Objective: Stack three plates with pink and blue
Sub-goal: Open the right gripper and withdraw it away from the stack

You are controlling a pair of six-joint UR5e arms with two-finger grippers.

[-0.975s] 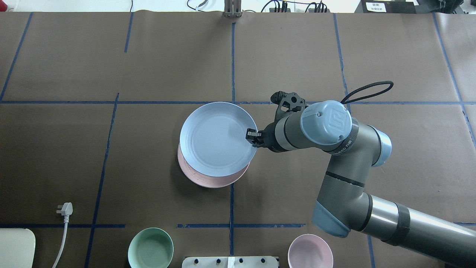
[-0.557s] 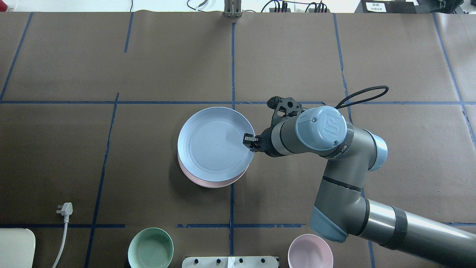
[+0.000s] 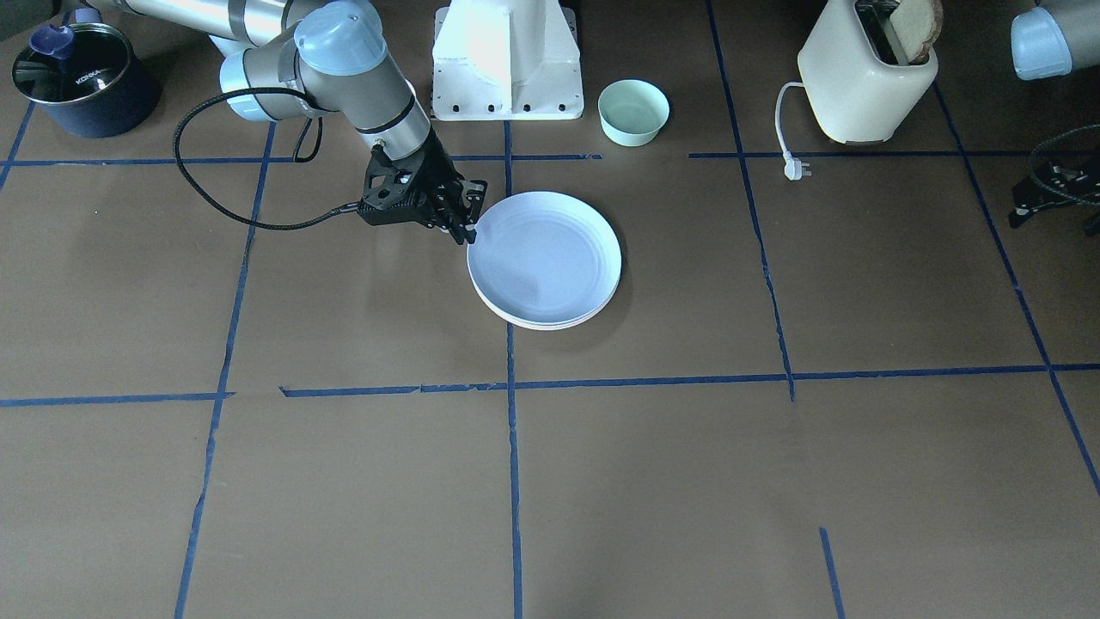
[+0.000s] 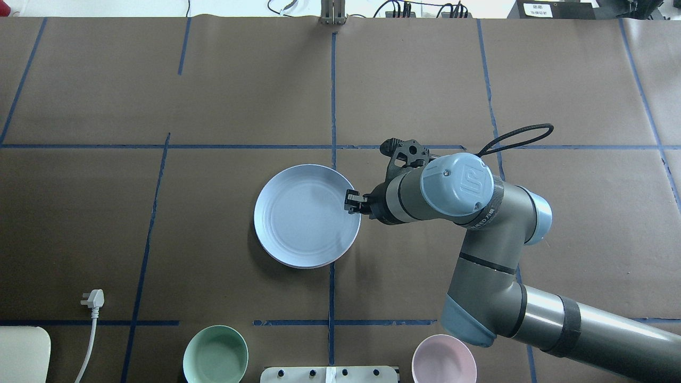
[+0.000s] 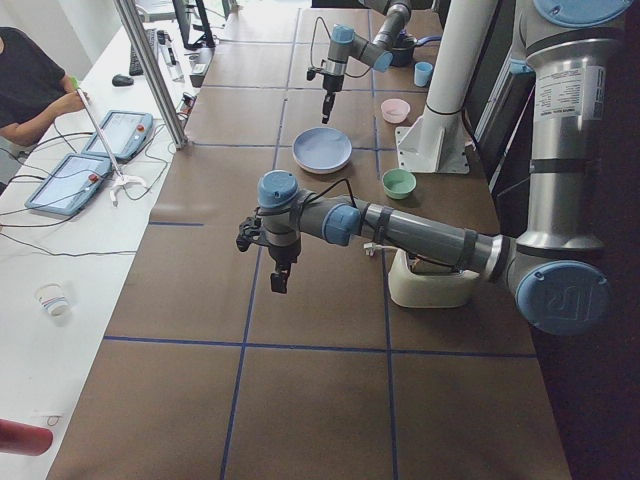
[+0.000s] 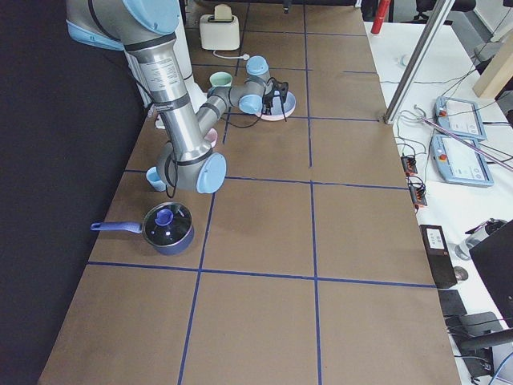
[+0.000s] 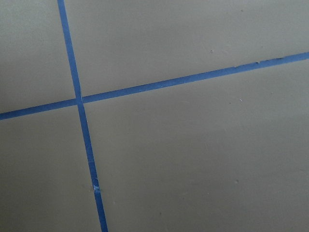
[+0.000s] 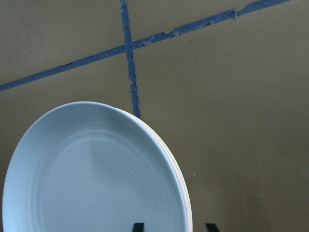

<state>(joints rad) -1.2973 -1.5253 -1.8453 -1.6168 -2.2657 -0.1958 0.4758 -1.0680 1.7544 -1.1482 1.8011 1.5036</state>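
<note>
Front view: the right gripper (image 3: 464, 225) meets the rim of the blue plate (image 3: 544, 256), which lies flat on the paler plates (image 3: 543, 326) beneath.

Overhead: the plate extends away from the fingertips, which are at its near rim.

Right wrist: fingers (image 8: 138, 227) stand narrowly apart with the rim between them, one above the plate and one outside it.

Left-side view: the left gripper (image 5: 278, 280) hangs well apart from the plates. Its jaws stand wide open.
</note>
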